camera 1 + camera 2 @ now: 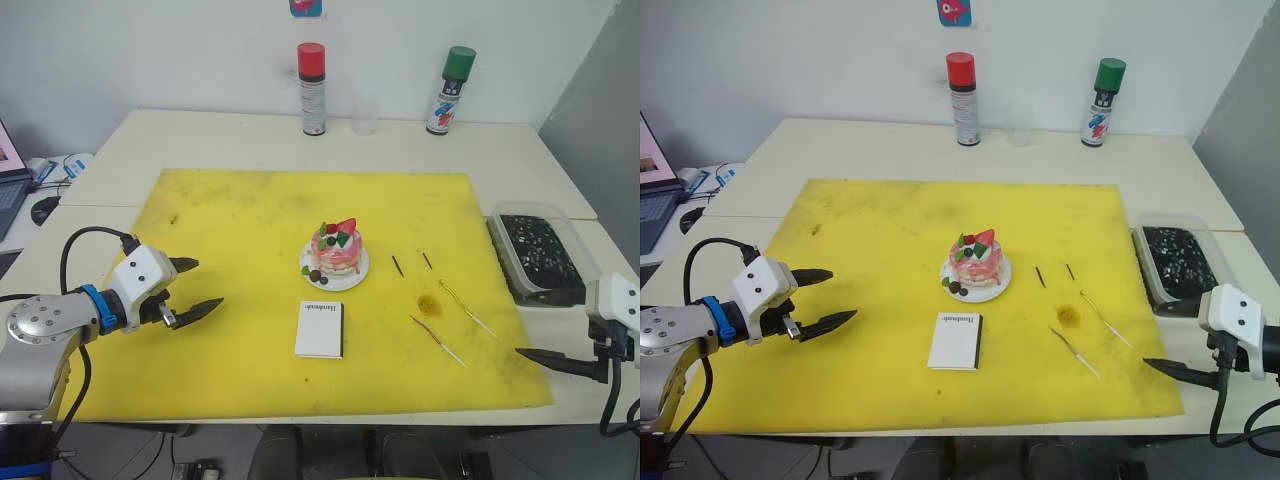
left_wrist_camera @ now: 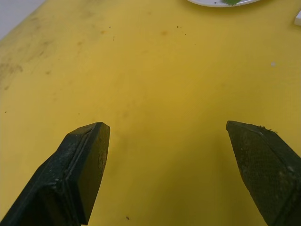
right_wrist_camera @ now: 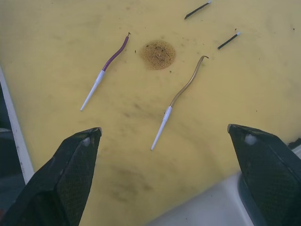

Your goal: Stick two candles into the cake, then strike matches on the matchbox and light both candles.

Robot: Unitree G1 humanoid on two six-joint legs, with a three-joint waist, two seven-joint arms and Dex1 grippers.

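Observation:
The pink cake (image 1: 335,250) sits on its small white plate (image 1: 352,278) in the middle of the yellow mat (image 1: 240,220). In front of it lies the white matchbox (image 1: 320,328). Two short dark matches (image 1: 397,265) (image 1: 427,260) lie to the right of the cake. Two thin candles lie flat nearer the front right: a purple one (image 3: 106,70) and a golden one (image 3: 181,92), each with a white end. My right gripper (image 3: 163,128) is open over the mat's front right corner, just short of the candles. My left gripper (image 1: 208,282) is open and empty over the mat's left side.
A red-capped spray can (image 1: 312,90) and a green-capped one (image 1: 450,92) stand at the table's back. A clear tray of dark bits (image 1: 540,255) lies beside the mat's right edge. A brown stain (image 1: 428,303) marks the mat between matches and candles. A laptop (image 1: 10,190) is far left.

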